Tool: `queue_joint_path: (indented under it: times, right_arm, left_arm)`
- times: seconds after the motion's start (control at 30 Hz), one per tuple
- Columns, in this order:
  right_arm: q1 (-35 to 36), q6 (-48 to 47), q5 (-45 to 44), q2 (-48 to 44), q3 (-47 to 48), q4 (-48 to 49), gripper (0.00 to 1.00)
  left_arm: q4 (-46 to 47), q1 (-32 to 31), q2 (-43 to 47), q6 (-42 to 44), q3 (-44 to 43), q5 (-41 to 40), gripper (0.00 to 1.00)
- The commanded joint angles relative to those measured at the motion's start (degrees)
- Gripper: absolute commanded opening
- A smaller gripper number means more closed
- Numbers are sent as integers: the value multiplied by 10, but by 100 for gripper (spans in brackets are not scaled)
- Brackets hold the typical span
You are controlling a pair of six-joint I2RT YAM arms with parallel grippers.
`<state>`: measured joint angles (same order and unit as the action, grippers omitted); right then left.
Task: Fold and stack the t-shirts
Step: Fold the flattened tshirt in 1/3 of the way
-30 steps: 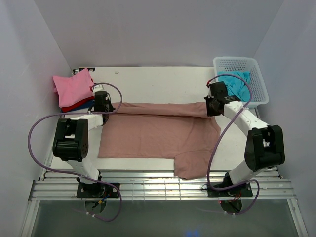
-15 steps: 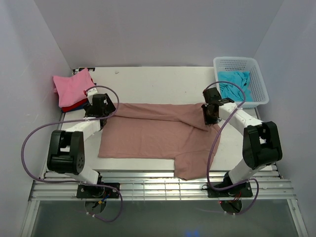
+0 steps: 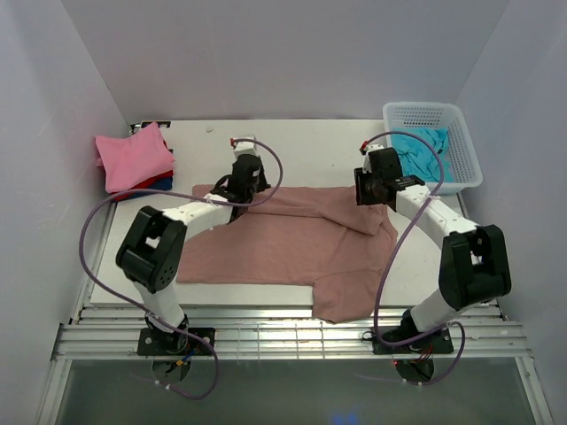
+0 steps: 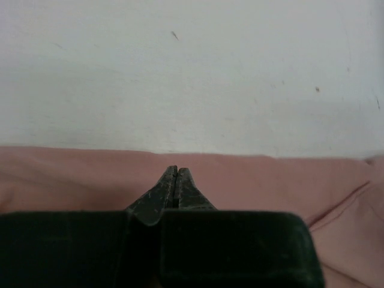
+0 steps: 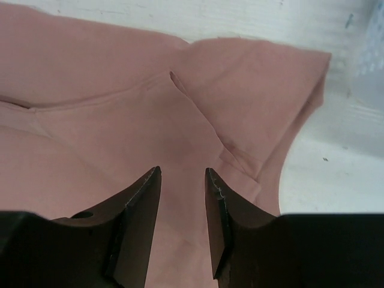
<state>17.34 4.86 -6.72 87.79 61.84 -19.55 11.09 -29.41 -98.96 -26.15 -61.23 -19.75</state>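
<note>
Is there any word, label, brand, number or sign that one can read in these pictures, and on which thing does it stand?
None can be read. The rose-brown t-shirt, the pink t-shirt, the turquoise t-shirt and the white basket show no print, tag or label.

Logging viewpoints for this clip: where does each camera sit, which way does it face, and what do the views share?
Top external: fixed above and behind the bases, looking down on the table; both arms show whole.
Left wrist: rides the left gripper, shut, facing across the rose-brown t-shirt to bare table.
Right wrist: rides the right gripper, jaws open, looking down at the shirt's sleeve beside the basket.
Shared: all three show that t-shirt.
</note>
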Motion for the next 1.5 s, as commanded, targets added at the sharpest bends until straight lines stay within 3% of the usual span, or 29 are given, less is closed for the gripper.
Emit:
queue_joint_path:
  times: [0.0,0.2,0.5,1.17,1.23,1.27,1.3,1.47]
  right_arm:
    - [0,-13,48,47,19,96,42]
    - [-4,-32,60,141,90,134,42]
    - [-6,-46,60,221,150,131,42]
    - [-5,-30,62,184,86,72,41]
    - [-5,-28,61,181,79,71,31]
    - [-5,-27,60,175,76,72,18]
    - [-5,-25,61,171,70,73,14]
    - [1,-22,60,138,71,67,12]
  left_arm:
    - [18,-36,-66,-7,-41,75,0]
    - [51,-78,-169,-6,-139,130,0]
    - [57,-97,-216,-2,-206,148,0]
    - [53,-121,-224,-43,-170,166,0]
    - [52,-124,-225,-46,-165,166,0]
    - [51,-125,-226,-46,-164,164,0]
    - [48,-126,-229,-50,-161,164,0]
    - [40,-126,-246,-65,-152,166,0]
